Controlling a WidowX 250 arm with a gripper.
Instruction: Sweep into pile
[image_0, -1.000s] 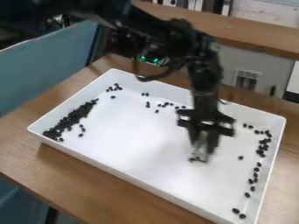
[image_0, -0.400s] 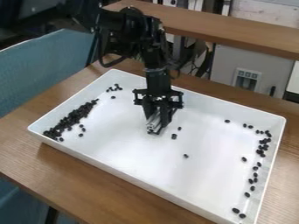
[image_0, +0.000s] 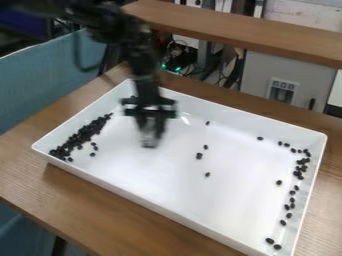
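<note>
Dozens of small dark beans lie in your white tray (image_0: 175, 206), and the densest of them form a long pile (image_0: 81, 137) against the wall at the left of the view. Your gripper (image_0: 149, 142) hangs over the tray's left half, pointing down, to the right of that pile and apart from it. You have a pale grey piece (image_0: 147, 126) at its lower end, blurred, and I cannot tell you whether the jaws stand wide or narrow, or whether they hold it. Nor can you tell from here whether any bean sits right under the jaws.

To the right of the jaws, well apart from them, you have a few loose beans (image_0: 199, 156) strung out across the middle of the tray. Farther right, a broken line of beans (image_0: 298, 173) runs near the right wall, with two more close together by the lower right corner. On the pile's side, a couple of stray beans (image_0: 92, 154) lie just beside it, between it and your jaws.

Your tray rests on a brown wooden table (image_0: 80, 199), with a blue-green panel (image_0: 47, 80) beyond its left edge.
</note>
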